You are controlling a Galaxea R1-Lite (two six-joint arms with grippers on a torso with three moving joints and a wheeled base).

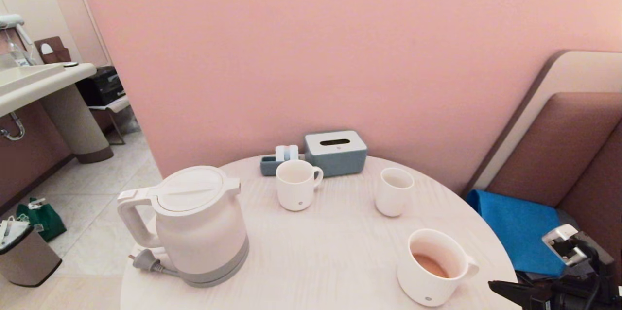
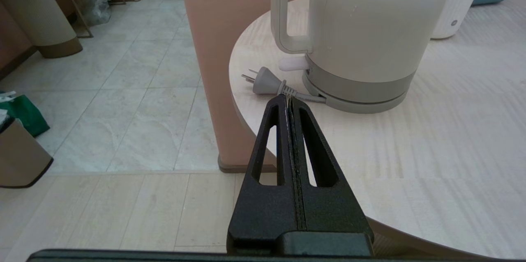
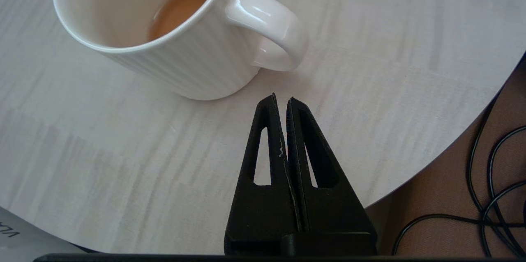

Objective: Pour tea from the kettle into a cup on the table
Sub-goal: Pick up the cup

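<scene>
Currently the kettle is sitting upright at the near left of the table, lid on, plug lying beside it. Cup is standing near right, holding a little tea. Right gripper is hovering just beside the cup's handle, fingers closed on nothing. Left gripper is sitting off the table's near-left edge, pinched together, empty.

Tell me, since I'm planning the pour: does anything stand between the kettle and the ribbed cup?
Nothing visible does. Bare table lies between the kettle and the cup; the other two mugs stand farther back.
</scene>
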